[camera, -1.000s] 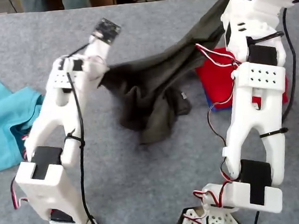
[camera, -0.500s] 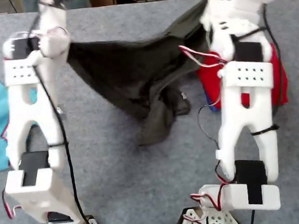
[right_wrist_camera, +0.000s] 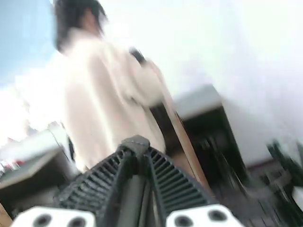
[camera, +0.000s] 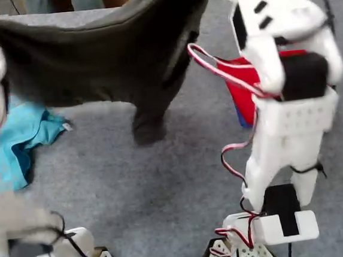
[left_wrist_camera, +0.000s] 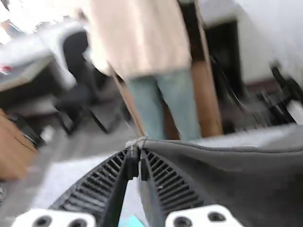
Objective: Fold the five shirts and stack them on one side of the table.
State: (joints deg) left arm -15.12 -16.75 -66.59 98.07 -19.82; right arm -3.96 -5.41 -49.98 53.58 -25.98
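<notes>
**High view:** A dark olive cloth shirt (camera: 94, 63) hangs in the air, stretched above the grey felt counter (camera: 165, 189) between two white arms. One loose end droops toward the middle of the counter. A crumpled teal shirt (camera: 22, 138) lies on the counter near the left arm, and a red shirt (camera: 246, 89) rests under the right arm.

**Left wrist view:** The left end effector (left_wrist_camera: 137, 163) is pinched narrow on the shirt's hem, and the dark cloth runs off taut to one side.

**Right wrist view:** The right end effector (right_wrist_camera: 136, 151) is clamped on a small fold of the same cloth at its tips.

The step in hand appears to be spreading the shirt before laying it down. To do this well, both pinches should stay firm and the top edge taut and level. The arms should lower together so the shirt lands flat, clear of the teal and red shirts.
</notes>
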